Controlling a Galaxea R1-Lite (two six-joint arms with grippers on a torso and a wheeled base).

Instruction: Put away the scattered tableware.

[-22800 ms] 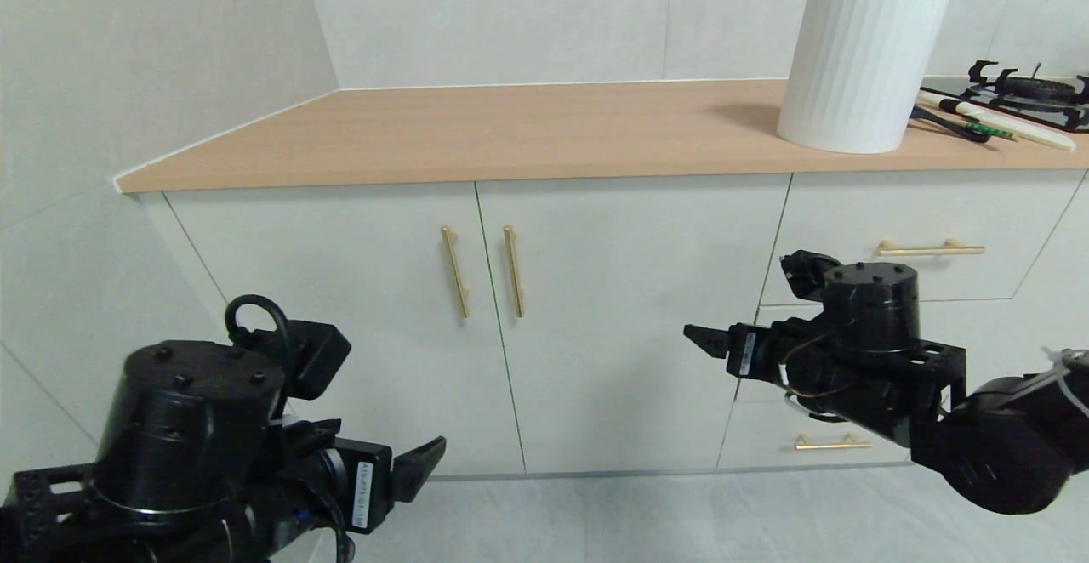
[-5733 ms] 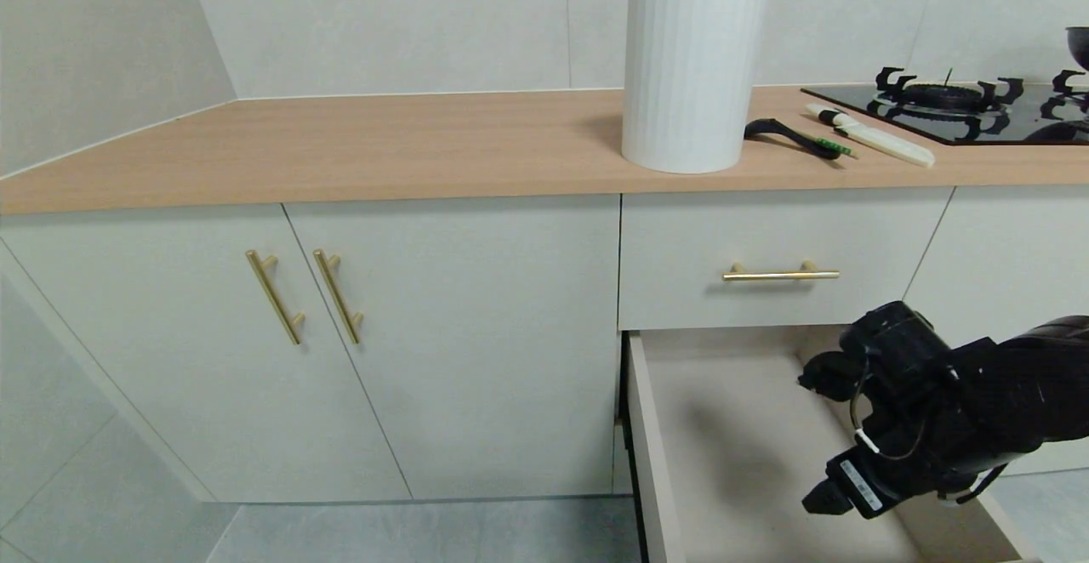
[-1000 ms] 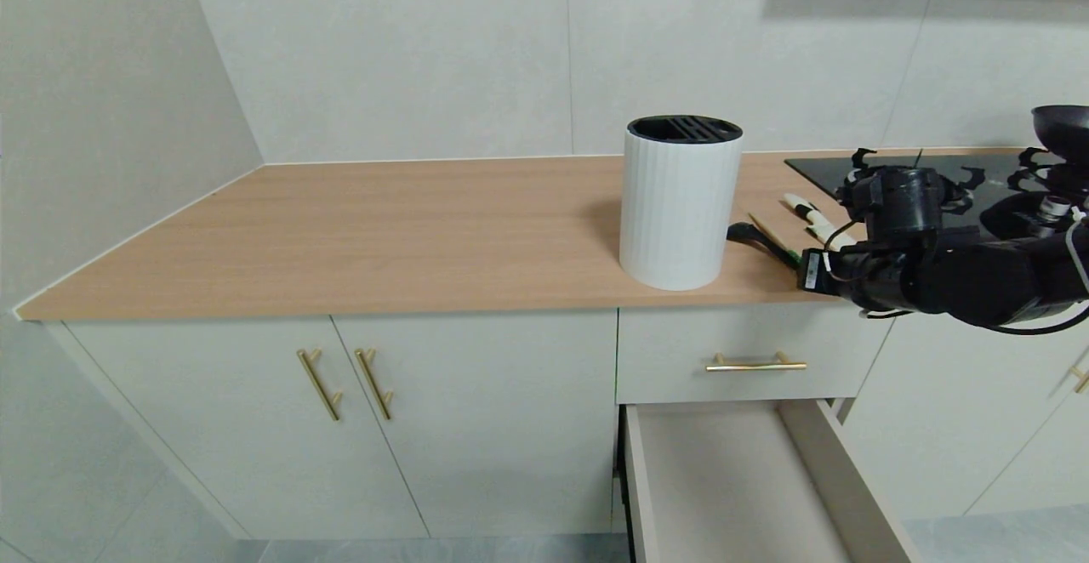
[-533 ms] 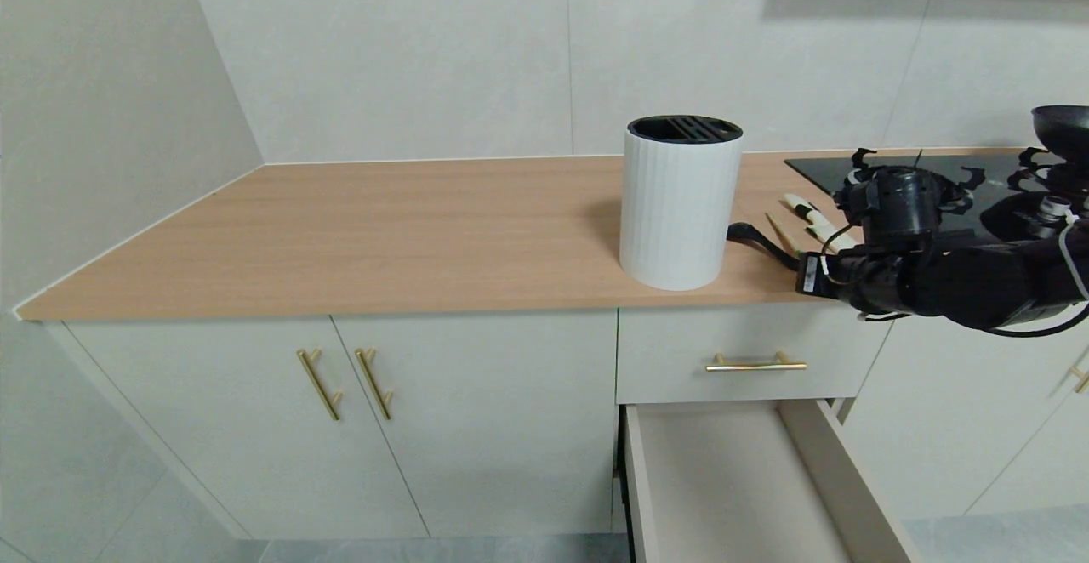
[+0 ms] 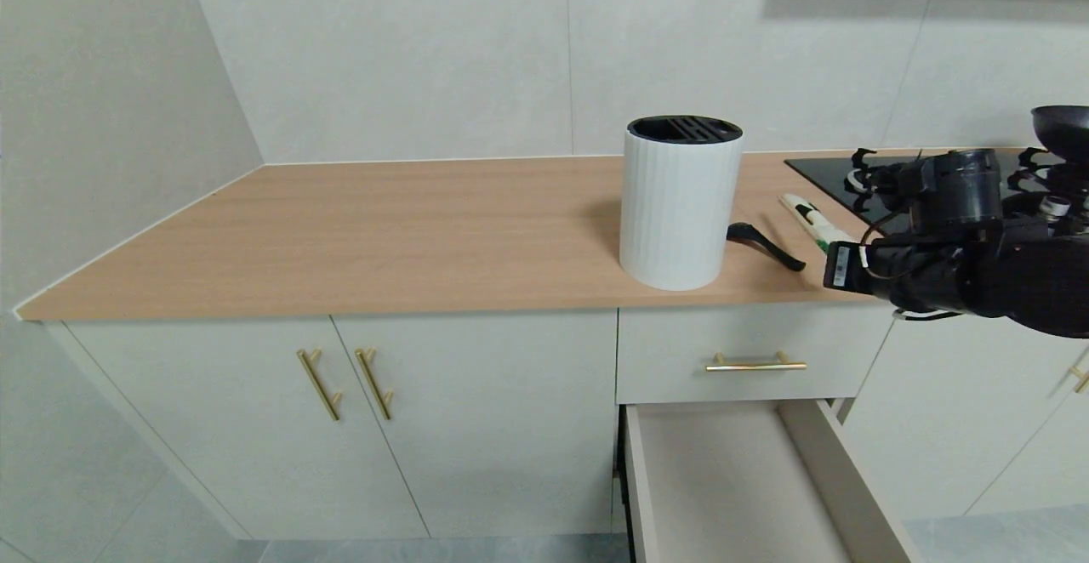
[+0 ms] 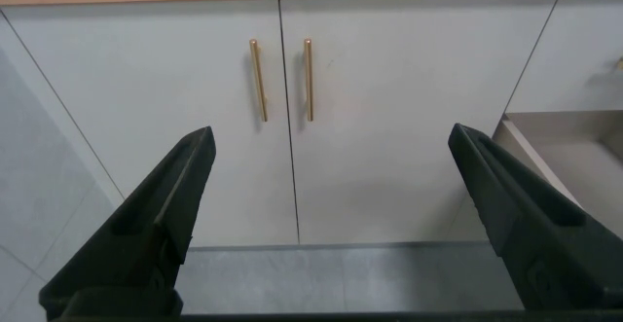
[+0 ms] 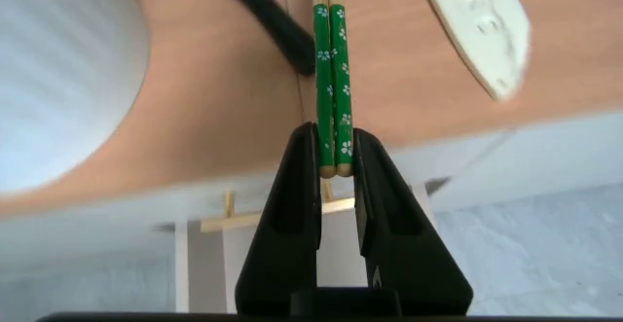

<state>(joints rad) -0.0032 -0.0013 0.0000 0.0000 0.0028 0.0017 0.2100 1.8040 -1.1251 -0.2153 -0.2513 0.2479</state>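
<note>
Since half a second ago our right gripper (image 5: 838,267) has drawn back from the counter (image 5: 383,231) toward our right, and the chopsticks (image 7: 330,69) have come away with it. The gripper's fingers are clamped on the chopsticks' green, flower-printed ends, and the two sticks run side by side straight out ahead of the tips over the wood. Just beyond the tips lies the black-handled utensil (image 5: 766,246), slanting off to one side of the sticks. The white knife (image 5: 808,218) lies on the other side, apart from them. The white holder (image 5: 678,206) stands farther out, past the utensil. Below this gripper the drawer (image 5: 715,486) hangs pulled out. Our left gripper (image 6: 331,142) sits low with its fingers spread wide, gripping nothing, and it faces the cabinet doors (image 6: 389,118).
</note>
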